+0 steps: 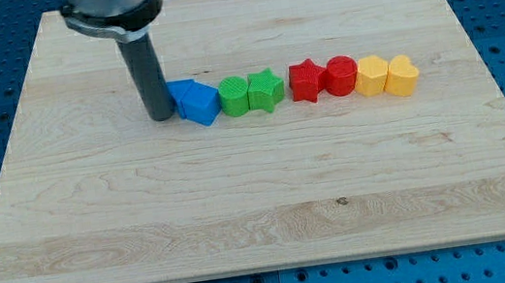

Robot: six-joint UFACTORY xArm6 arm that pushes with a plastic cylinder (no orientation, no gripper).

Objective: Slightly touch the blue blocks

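Two blue blocks sit at the left end of a row of blocks: a blue triangular block (179, 92) partly hidden behind my rod, and a blue cube just to its right. My tip (160, 117) rests on the board at the left side of the blue blocks, touching or nearly touching them. The rod rises from there to the view's top.
To the right of the blue blocks the row continues: a green cylinder (234, 96), a green star (265, 90), a red star (307, 80), a red cylinder (342, 76), a yellow block (373, 75) and a yellow heart-like block (402, 76). The wooden board (263, 218) lies on a blue perforated table.
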